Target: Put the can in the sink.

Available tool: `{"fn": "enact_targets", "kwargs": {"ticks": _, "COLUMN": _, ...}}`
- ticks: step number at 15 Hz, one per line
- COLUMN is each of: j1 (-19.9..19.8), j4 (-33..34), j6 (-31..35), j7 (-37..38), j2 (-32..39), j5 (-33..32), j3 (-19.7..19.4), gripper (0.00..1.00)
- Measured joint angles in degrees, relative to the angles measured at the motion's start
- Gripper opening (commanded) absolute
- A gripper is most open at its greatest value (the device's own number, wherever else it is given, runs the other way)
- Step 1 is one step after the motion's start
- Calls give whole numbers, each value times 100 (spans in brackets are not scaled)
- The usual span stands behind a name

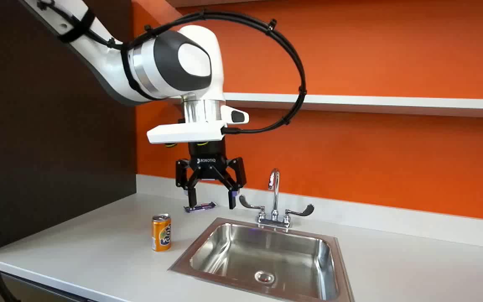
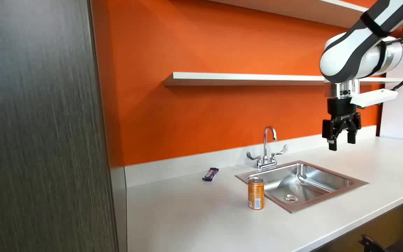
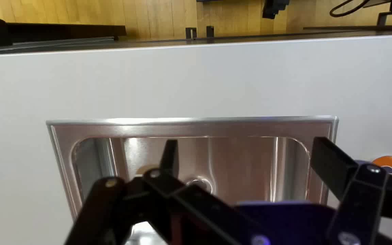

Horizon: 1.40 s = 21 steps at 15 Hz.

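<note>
An orange wall (image 1: 371, 167) is rising behind a white counter (image 1: 90, 247), and a white shelf (image 1: 371, 102) is running across it. The Franka Panda arm (image 1: 162, 71) is keeping its wrist high: in both exterior views the forearm is slanting down from an upper corner, the wrist is bending, and the end is pointing straight down, with a black cable (image 1: 302, 89) looping out beside it. A stainless-steel sink (image 1: 279, 251) is sitting in the counter. The black Robotiq gripper (image 1: 212, 204) is hanging vertically, well above the counter; its fingers (image 3: 170, 154) are standing wide apart, one overlapping the sink's basin in the wrist view and the other covering part of the rim. A chrome two-handled faucet (image 1: 275, 201) is standing at the sink's back edge. The orange soda can (image 1: 161, 233) is standing upright on the counter, near the sink but outside it, well apart from the gripper; in the wrist view it is showing only partly, at the right edge. A purple-wrapped bar (image 1: 201, 207) is lying flat near the backsplash (image 1: 413, 223). A round drain (image 1: 264, 277) is gleaming in the basin floor.
</note>
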Motion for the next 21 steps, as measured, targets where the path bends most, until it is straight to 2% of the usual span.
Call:
{"fn": "enact_targets", "kwargs": {"ticks": 5, "j1": 6, "j4": -1, "j6": 0, "j7": 0, "j2": 1, "j5": 17, "j3": 3, "gripper": 100}}
{"fn": "enact_targets", "kwargs": {"ticks": 8, "j1": 156, "j4": -1, "j6": 0, "j7": 0, "j2": 1, "j5": 82, "j3": 48, "gripper": 100}}
{"fn": "enact_targets", "kwargs": {"ticks": 14, "j1": 775, "j4": -39, "j6": 4, "j7": 116, "j2": 50, "j5": 398, "j3": 554, "gripper": 100}}
{"fn": "enact_targets", "kwargs": {"ticks": 21, "j1": 1271, "j4": 16, "j6": 12, "j7": 944, "j2": 543, "j5": 1023, "j3": 1173, "gripper": 100}}
